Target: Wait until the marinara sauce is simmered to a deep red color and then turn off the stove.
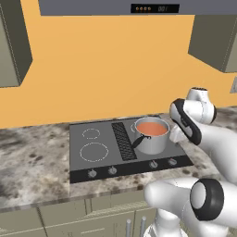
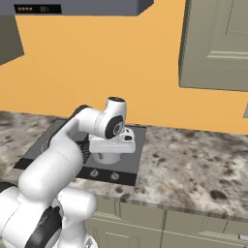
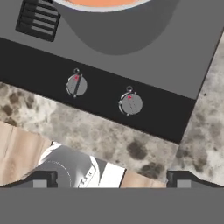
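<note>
Three views sharing the stove [image 1: 99,150]

A kitchen: a stove [image 1: 99,152] with ring burners and front knobs [image 3: 130,103] is set into a speckled stone counter [image 1: 32,162], a steel pot [image 1: 152,135] of sauce [image 1: 152,127] on it, a hood [image 1: 115,7] above, olive cabinets [image 2: 215,43] on an orange wall [image 1: 106,65]

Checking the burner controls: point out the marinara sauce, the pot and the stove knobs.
marinara sauce [image 1: 152,127], left base view, liquid surface.
pot [image 1: 154,143], left base view, steel side wall.
stove knobs [image 3: 130,104], hand view, right knob's face.
</note>
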{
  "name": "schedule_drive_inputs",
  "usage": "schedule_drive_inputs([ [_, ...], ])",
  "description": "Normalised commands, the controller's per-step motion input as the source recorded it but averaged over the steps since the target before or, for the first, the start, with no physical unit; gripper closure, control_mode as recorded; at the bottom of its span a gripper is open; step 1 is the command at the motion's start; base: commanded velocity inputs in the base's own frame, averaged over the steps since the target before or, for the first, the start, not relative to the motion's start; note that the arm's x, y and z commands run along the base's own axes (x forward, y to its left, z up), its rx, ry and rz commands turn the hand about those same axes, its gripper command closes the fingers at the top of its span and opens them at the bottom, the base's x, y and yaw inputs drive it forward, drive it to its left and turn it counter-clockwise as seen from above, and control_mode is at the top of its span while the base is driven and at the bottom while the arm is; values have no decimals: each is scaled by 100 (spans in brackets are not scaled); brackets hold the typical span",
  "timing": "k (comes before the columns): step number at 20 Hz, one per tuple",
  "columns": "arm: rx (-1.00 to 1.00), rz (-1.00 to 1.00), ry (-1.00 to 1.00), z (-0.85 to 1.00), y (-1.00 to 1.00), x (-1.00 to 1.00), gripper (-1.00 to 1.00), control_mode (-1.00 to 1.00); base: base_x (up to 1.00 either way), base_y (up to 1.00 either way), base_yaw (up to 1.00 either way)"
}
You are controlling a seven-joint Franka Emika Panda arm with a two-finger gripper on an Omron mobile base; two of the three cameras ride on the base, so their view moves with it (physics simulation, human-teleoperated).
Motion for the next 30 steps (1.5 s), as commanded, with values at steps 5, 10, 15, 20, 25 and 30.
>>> schedule_drive_inputs([
  [5,-3,0,0,-37,0,0,-100,-100,0,0,0],
  [10,-4,0,0,-35,0,0,-100,-100,0,0,0],
  [15,-2,0,0,-38,0,2,-100,-100,0,0,0],
  [20,0,0,0,-28,0,2,-100,-100,0,0,0],
  [25,0,8,0,-26,0,1,-100,-100,0,0,0],
  [30,-1,11,0,-27,0,4,-100,-100,0,0,0],
])
